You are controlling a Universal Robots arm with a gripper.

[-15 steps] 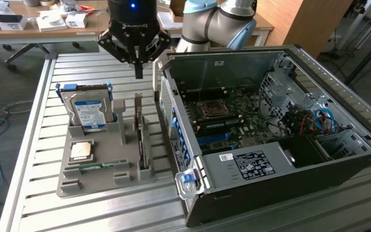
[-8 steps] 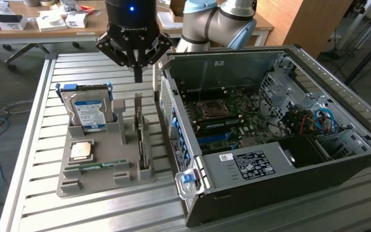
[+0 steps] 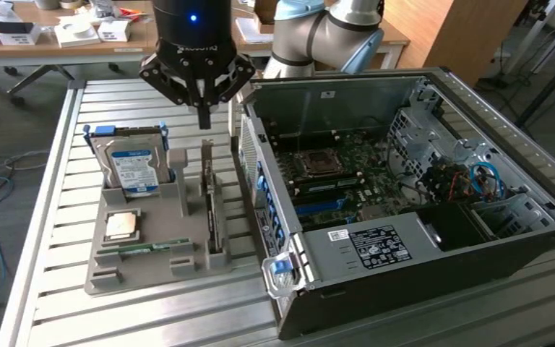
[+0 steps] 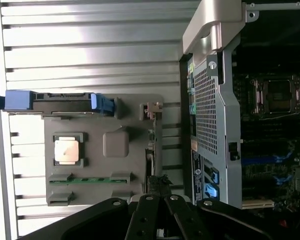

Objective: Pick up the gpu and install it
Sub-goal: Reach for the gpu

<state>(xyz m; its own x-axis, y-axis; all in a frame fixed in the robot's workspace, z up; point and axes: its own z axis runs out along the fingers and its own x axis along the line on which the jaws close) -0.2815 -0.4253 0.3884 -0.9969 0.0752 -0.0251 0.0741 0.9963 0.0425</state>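
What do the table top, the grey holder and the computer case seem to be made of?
Table top: likely aluminium; ribbed slats with a bright, brushed sheen.
Grey holder: probably plastic, perhaps printed; matte, uniform grey, with shaped slots.
Computer case: apparently sheet steel; bare and silvery inside with punched holes, and it looks painted black outside.

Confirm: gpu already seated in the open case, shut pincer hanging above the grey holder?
No. The exterior view shows the gpu standing on edge in the grey holder, not in the case; the shut pincer hangs above it.
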